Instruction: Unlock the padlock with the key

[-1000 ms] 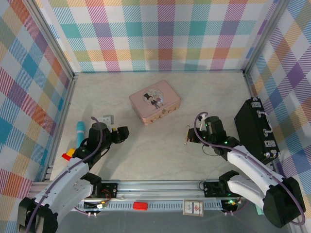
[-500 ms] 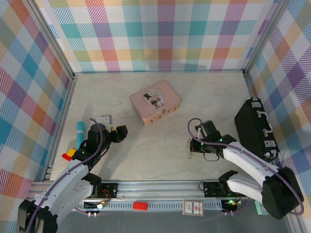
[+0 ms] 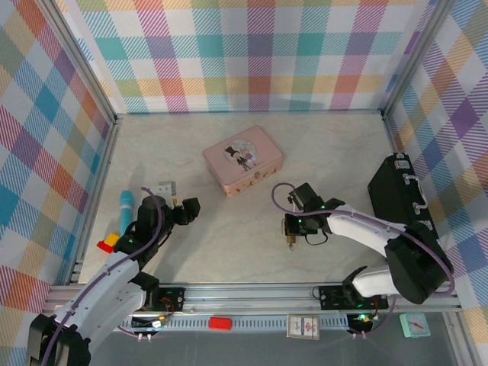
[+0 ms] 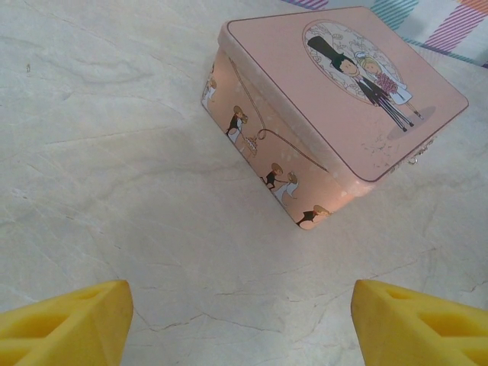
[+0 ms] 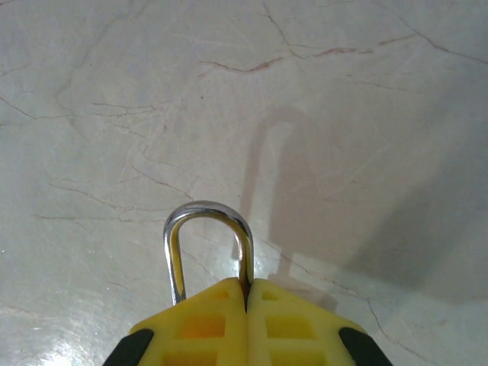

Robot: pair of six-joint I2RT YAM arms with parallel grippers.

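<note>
At the far left of the table (image 3: 229,252) a teal cylinder (image 3: 124,210) lies near the wall, with a small pale grey object (image 3: 165,187) just right of it and a little farther back. I cannot tell what that object is.

Next comes the left tool (image 3: 190,207), raised well over the table and facing the pink tin (image 3: 242,160). Its yellow fingers (image 4: 69,332) stand wide apart with nothing between them.

The tin sits closed at the middle of the table, toward the far side.

Right of centre and nearer, the right tool (image 5: 245,296) is clamped tight on the padlock (image 5: 206,207). One leg of the silver shackle is pinched between the pads. The arch sticks out past the fingertips, close above the table. The brass body is in sight from above.

A black case (image 3: 400,202) stands along the right wall.

The key is in the padlock's body, and the right tool is low, so I judge that opening that tool comes next.

The risks from here:
- **Weak grip:** the hold is on one thin, smooth wire, so the padlock may swivel or slide when a key pushes on it.
- **Key angle:** with the body in sight only from above, the left tool could approach at a poor angle.
- **Flat key:** such a thin key on the table may skid away from closing fingers.
- **Shackle held:** if the lock does release, the body may drop off.
</note>
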